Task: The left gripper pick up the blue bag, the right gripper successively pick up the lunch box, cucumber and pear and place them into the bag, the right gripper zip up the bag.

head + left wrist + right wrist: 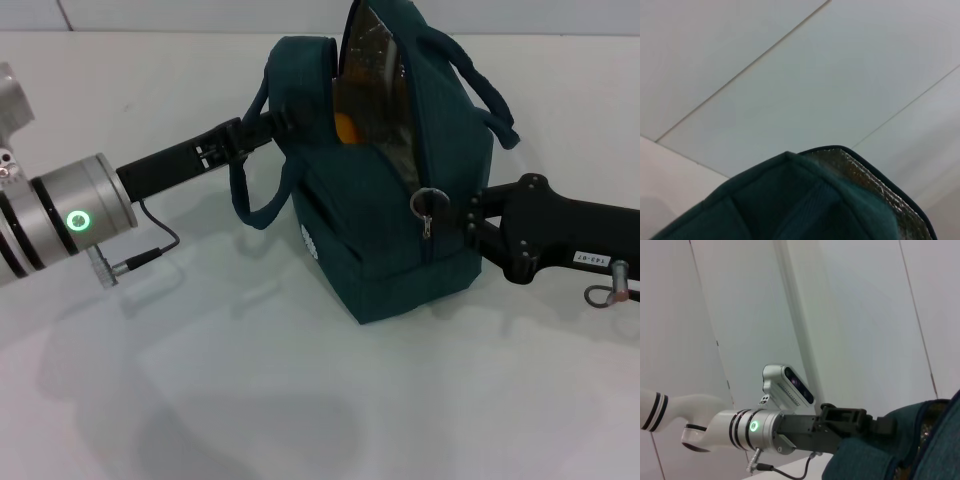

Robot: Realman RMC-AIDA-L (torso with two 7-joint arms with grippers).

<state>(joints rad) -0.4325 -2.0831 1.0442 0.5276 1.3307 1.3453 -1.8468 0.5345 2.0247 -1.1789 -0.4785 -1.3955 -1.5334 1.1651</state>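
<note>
In the head view the dark teal-blue fabric bag [385, 230] stands upright mid-table on the white tabletop [200, 380], its top gaping to show silver foil lining and an orange-yellow pear [346, 128] inside. The left gripper [272, 125] pinches the bag's far-left upper edge, while the right gripper [462, 222] holds the ring zipper pull at the bag's right side (fingers shut). The left wrist view shows only the bag's top [805, 200]. The right wrist view shows the left gripper [879, 424] meeting the bag [920, 440].
</note>
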